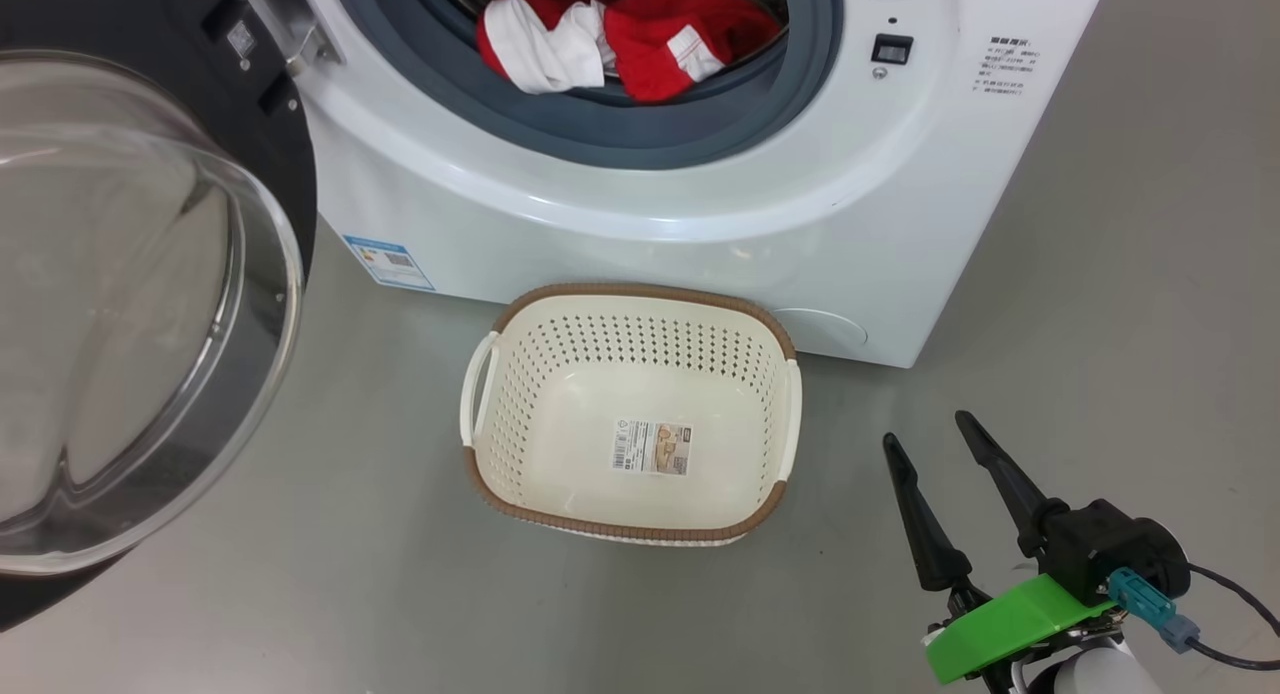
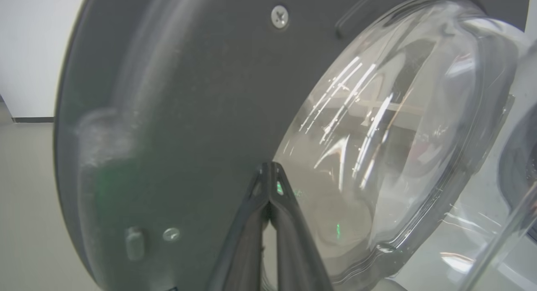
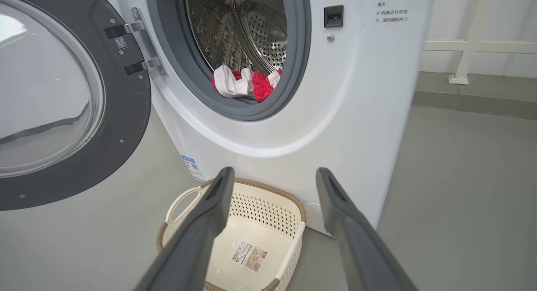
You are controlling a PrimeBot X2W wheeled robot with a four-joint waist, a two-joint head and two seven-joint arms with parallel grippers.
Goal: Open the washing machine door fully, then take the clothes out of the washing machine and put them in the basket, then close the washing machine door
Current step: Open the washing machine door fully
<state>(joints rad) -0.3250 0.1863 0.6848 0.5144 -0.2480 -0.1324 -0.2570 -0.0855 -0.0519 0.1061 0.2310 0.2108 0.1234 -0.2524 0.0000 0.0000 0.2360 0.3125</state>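
The right gripper (image 1: pixel 925 427) hangs spread and empty near the empty cream perforated plastic basket (image 1: pixel 520 404). The left gripper (image 2: pixel 270 167), clenched on nothing, points at the black-rimmed round glass door (image 1: pixel 130 304), swung wide. Likely next: reach into the white front-loading washing machine (image 1: pixel 650 234) for the red-and-white fabric clothes (image 1: pixel 640 34) inside.

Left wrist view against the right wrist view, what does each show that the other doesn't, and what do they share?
Left wrist view's own: the shut left tool, tips by the dark face of the washing machine door. Right wrist view's own: the open right tool, the clothes in the washing machine, the basket on the floor before it. Shared: the door, swung open, its glass bowl.
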